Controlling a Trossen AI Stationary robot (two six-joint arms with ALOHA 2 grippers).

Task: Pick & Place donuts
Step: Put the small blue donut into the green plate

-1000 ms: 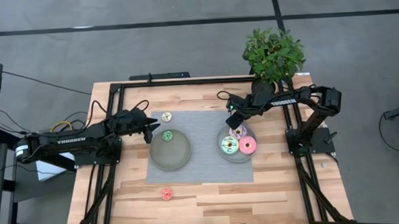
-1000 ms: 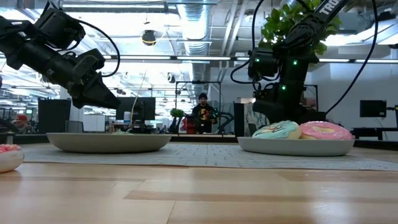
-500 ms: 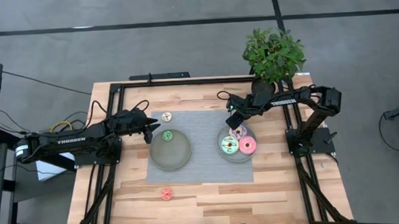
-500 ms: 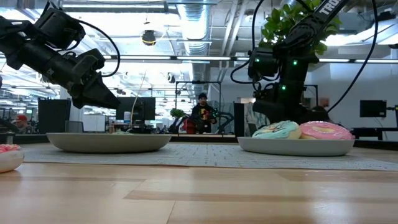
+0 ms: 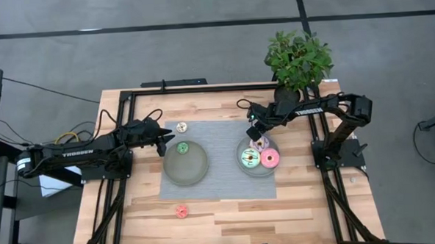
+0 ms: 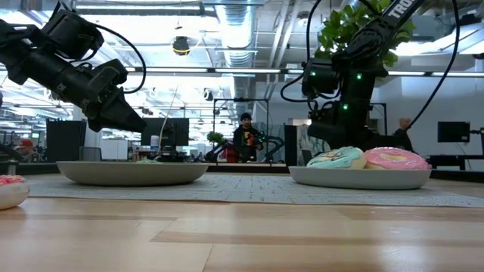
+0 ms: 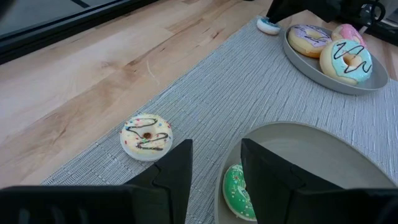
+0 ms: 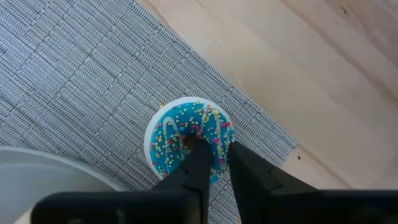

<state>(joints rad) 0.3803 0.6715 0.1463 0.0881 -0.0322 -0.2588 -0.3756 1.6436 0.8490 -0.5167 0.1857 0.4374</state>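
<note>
My right gripper (image 8: 214, 152) points down at the small blue donut (image 8: 186, 140), which lies flat on the grey mat's far edge beside the right plate (image 5: 242, 169). That plate holds the mint-green donut (image 5: 249, 159), the pink donut (image 5: 270, 159) and the white-lilac donut (image 5: 260, 144). My left gripper (image 7: 214, 155) is open and hovers over the far-left rim of the left plate (image 5: 186, 167), just above the small green donut (image 7: 238, 190) lying in it. The tan donut (image 7: 146, 135) lies on the mat nearby. The red donut (image 5: 181, 210) lies on bare wood near the table's near edge. My right gripper has the blue donut by the side of its ring (image 8: 219, 144) nearest the wrist camera. One finger (image 8: 196, 163) stands in the hole and the other (image 8: 239, 163) outside the rim. The fingers come from above, pointing down. The donut lies flat on the mat.
A potted plant (image 5: 297, 60) stands at the table's far right corner, behind the right arm. The grey mat (image 5: 220, 173) covers the table's middle under both plates. Bare wood (image 5: 229, 217) lies along the near side. People (image 6: 246, 136) stand in the room beyond.
</note>
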